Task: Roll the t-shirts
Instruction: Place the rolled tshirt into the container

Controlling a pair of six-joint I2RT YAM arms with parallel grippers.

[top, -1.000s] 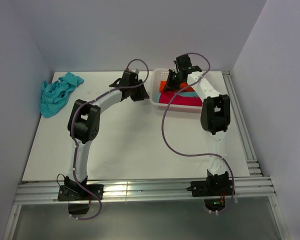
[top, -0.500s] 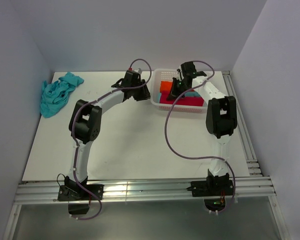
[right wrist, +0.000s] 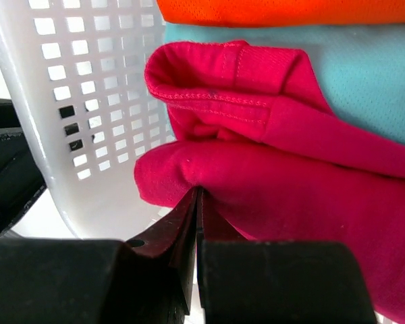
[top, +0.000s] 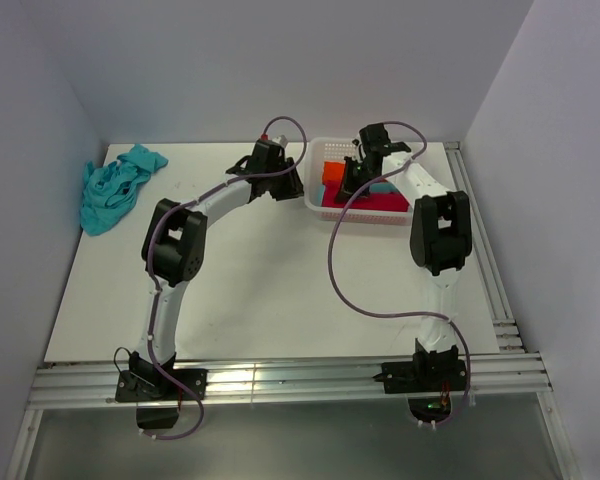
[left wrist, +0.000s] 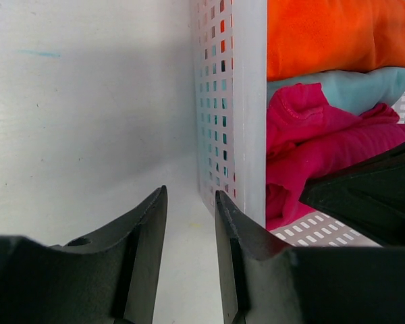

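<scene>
Crimson cotton fills the lower right of the right wrist view. The right gripper (right wrist: 196, 197) is seen with its fingers pressed together, tips set against the lower fold of the crimson t-shirt (right wrist: 310, 202); whether any cloth is caught between them cannot be told. The shirt lies inside the white lattice basket (right wrist: 88, 94), beneath a pale blue cloth (right wrist: 371, 74) and an orange cloth (right wrist: 290, 8) stacked toward the top of the frame. The left gripper (left wrist: 189, 226) is held partly spread with nothing between its fingers, low over the table (left wrist: 74, 121) and just beside the basket's outer wall (perhaps to steady it, though no contact can be confirmed). In the top view the basket is found at the upper centre-right, with both arms reaching to it. The turquoise t-shirt (top: 115, 188) lies crumpled at the upper left, well apart from either gripper.

The step in hand is judged to be placing: the crimson shirt, already rolled, is being settled in the basket, so the task is taken to be well along. A release of the fabric is called for next, then a lift of the empty right gripper away from the basket, where the shirt would be left.
</scene>
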